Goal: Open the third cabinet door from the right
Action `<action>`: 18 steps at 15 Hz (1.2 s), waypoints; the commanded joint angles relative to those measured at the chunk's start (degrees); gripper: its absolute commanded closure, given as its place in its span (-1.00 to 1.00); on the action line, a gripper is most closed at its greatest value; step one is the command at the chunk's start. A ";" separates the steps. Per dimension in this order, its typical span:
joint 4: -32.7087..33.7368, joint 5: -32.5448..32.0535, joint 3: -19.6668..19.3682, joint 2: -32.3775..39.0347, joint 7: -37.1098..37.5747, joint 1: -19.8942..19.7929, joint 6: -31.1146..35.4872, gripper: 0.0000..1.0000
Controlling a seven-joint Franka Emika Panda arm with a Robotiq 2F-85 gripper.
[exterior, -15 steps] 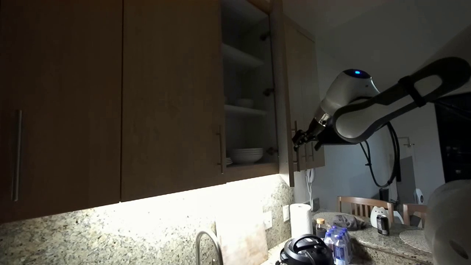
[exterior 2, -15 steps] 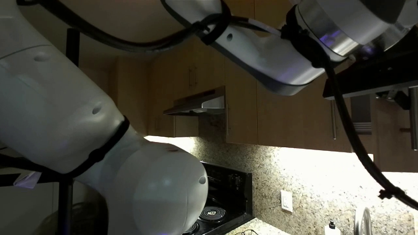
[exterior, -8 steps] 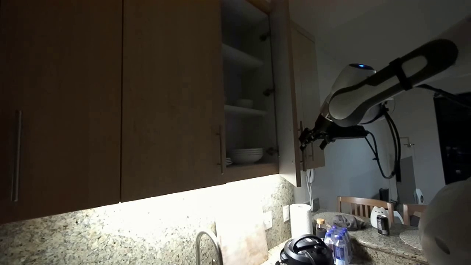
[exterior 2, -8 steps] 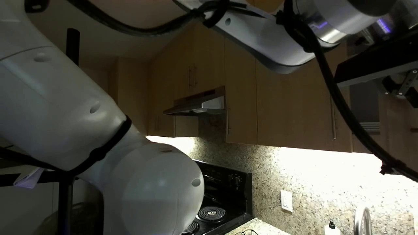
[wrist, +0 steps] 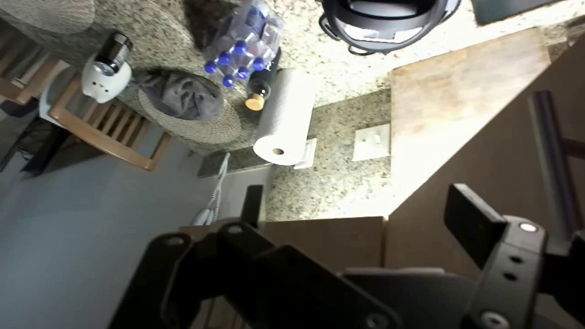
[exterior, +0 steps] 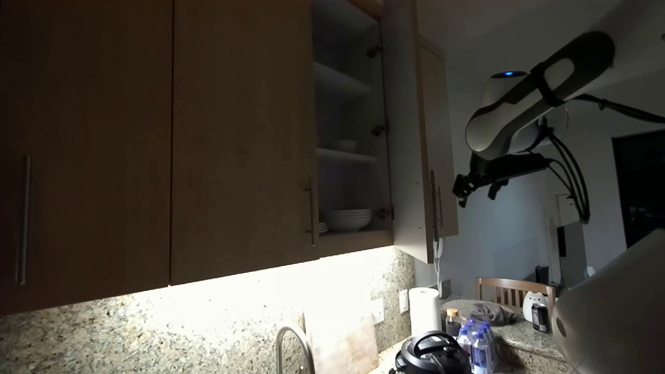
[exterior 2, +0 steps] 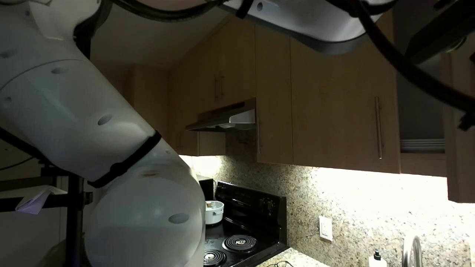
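1. In an exterior view: cam on inner-face side of the open cabinet door [exterior: 406, 156], well apart, around its lower half in height, looking slantwise along cabinet fronts [exterior: 239, 130].
2. In an exterior view: cam on door's outer-face side, facing the stove [exterior 2: 252, 222] beyond; arm [exterior 2: 96, 137] crowds the lens, door cropped at edge.
3. Wrist view: near door's outer face, angled down at counter [wrist: 343, 73], picture upside down.
4. Both exterior views share door and faucet [exterior 2: 407, 246]; wrist shares paper towel roll [exterior: 423, 311] with an exterior view.
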 commanded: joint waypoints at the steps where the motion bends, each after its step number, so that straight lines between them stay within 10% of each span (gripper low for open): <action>1: 3.18 0.64 2.71 3.07 -2.67 -4.63 -2.74 -1.00; 6: 5.46 0.57 4.23 3.88 -3.12 -5.57 -5.74 -1.00; 18: 8.16 4.75 7.93 -4.46 -17.66 7.34 -40.70 -1.00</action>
